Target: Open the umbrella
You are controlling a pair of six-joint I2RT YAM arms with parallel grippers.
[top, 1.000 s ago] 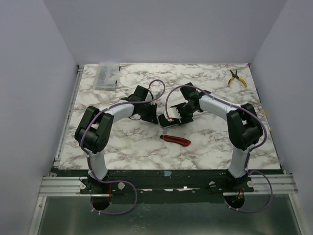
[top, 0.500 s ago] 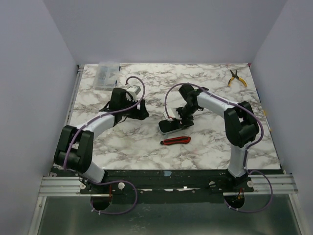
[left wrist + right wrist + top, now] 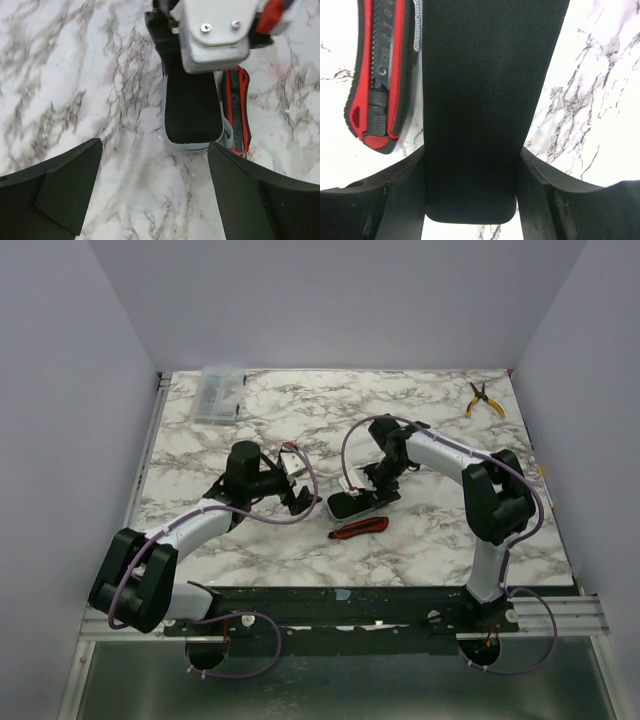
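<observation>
White shells between bulky black joints form the left arm [image 3: 195,528] and right arm [image 3: 445,453], each trailing a lilac cable [image 3: 344,445]; the left gripper [image 3: 155,146] shows black wedge fingers [image 3: 250,200] at five and seven o'clock.

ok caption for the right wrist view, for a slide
Right gripper straddles a flat black fabric item, red-and-black utility knife lying alongside.

Table [image 3: 440,540] shows white marble with grey veining; umbrella [image 3: 194,110] black, pale-edged; utility knife [image 3: 377,75] red and black.
</observation>
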